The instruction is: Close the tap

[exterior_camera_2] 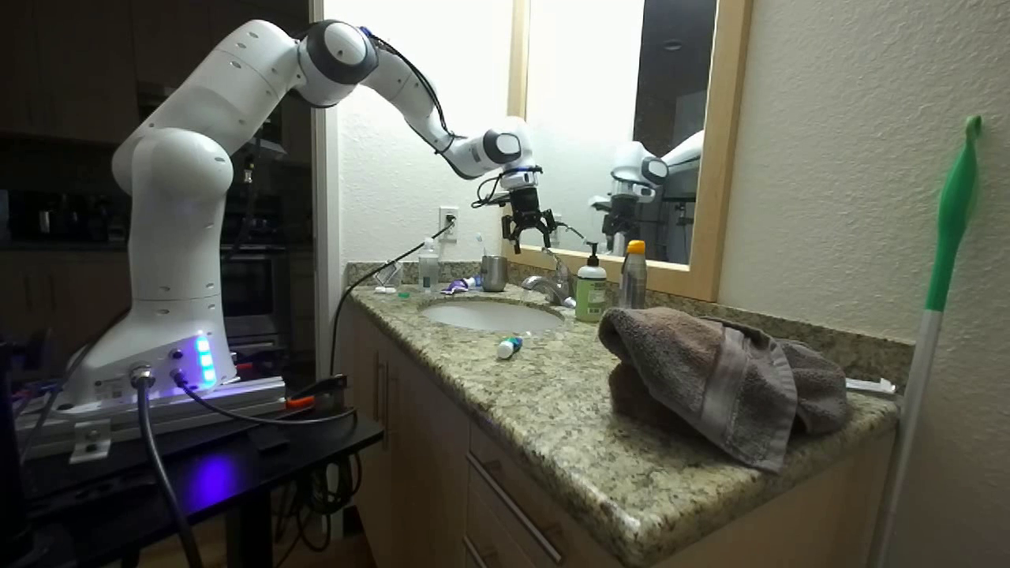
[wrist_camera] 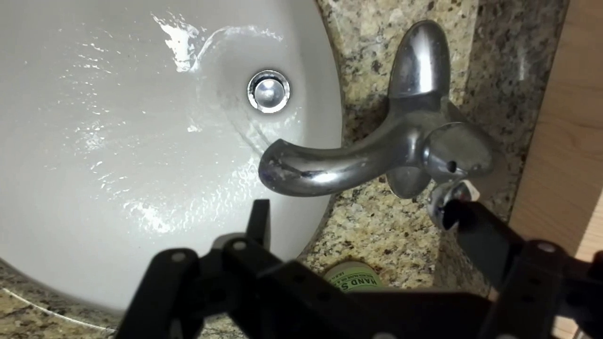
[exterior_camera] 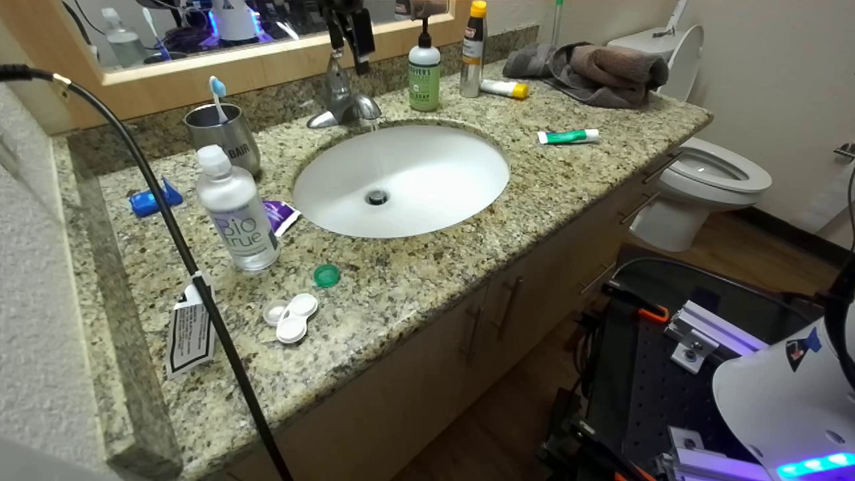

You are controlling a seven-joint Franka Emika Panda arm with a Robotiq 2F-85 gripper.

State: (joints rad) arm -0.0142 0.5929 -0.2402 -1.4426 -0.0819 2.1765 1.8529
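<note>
One chrome single-lever tap (wrist_camera: 410, 136), mounted on the granite counter (exterior_camera: 554, 177) at the far rim of the oval white basin (exterior_camera: 441, 174); in both exterior views the green hand-soap pump bottle (exterior_camera: 424, 77) stands to its right and the steel toothbrush tumbler (exterior_camera: 237, 143) to its left. The gripper (exterior_camera_2: 532, 246) is above the tap, its two fingers (wrist_camera: 492, 240) spread wide and clamped on nothing. In the wrist view the far finger, on the side of the wooden mirror frame (wrist_camera: 570, 141), overlaps the lever handle (wrist_camera: 440, 202), which appears raised; whether they touch cannot be told. A thin stream of water (exterior_camera: 376, 125) appears to fall from the spout (wrist_camera: 320, 172). Handling, as judged: the metal is rigid and the base presumably fixed, so weight matters little; only the lever should yield, against light to moderate resistance. Polished and probably wet, it is likely slippery, and a pinch could skid. The best point of application is the lever's free end, where leverage is greatest; a steady downward push seems preferable to a grip. The spout offers no useful hold. Though sturdy, the hinge may suffer under hard sideways force.
</note>
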